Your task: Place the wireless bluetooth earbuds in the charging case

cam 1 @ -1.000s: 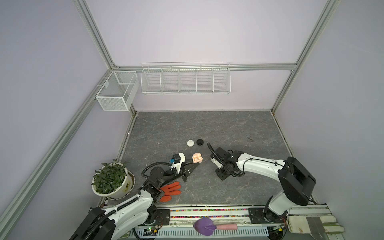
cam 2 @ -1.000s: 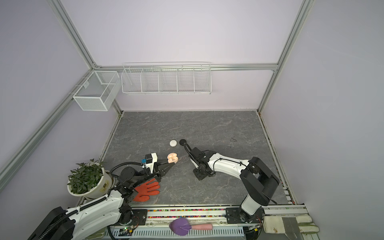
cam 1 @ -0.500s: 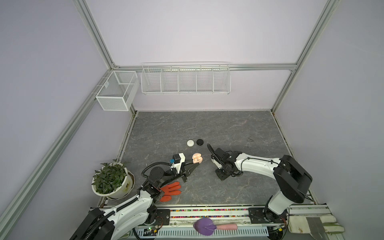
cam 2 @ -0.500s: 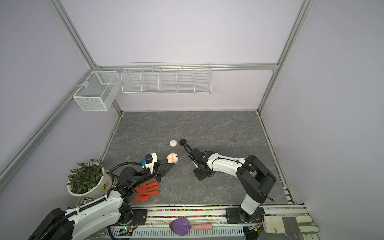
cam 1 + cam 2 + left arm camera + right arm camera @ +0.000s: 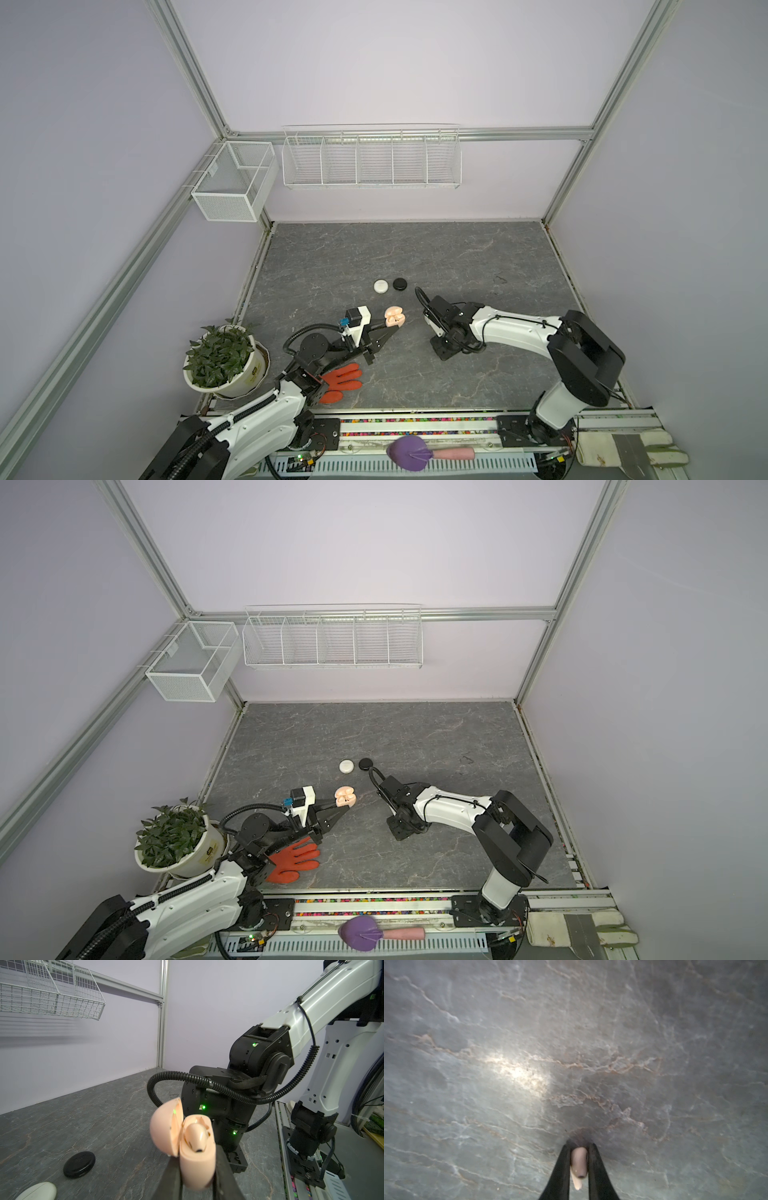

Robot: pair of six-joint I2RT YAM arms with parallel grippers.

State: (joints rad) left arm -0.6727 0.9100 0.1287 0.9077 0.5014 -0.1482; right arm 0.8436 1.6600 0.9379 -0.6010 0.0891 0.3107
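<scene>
My left gripper (image 5: pixel 197 1165) is shut on the base of a pale pink charging case (image 5: pixel 197 1159), which it holds above the table. The case's lid (image 5: pixel 164 1128) is swung open, and one pink earbud (image 5: pixel 196 1135) sits in the case. Both top views show the case (image 5: pixel 395 318) (image 5: pixel 345 798) at the left gripper's tip. To its right, my right gripper (image 5: pixel 580 1147) points straight down at the table, shut on another pale pink earbud (image 5: pixel 579 1159). From above, the right gripper's body (image 5: pixel 444 352) hides its fingertips.
A white puck (image 5: pixel 380 286) and a black puck (image 5: pixel 400 284) lie just behind the case. An orange glove (image 5: pixel 340 380) and a potted plant (image 5: pixel 222 361) sit at the front left. A purple trowel (image 5: pixel 409 453) lies on the front rail. Wire baskets (image 5: pixel 372 160) hang on the back wall.
The right gripper's jaws have closed onto the pink earbud, and the right arm has shifted slightly. The left arm and the case have stayed still.
</scene>
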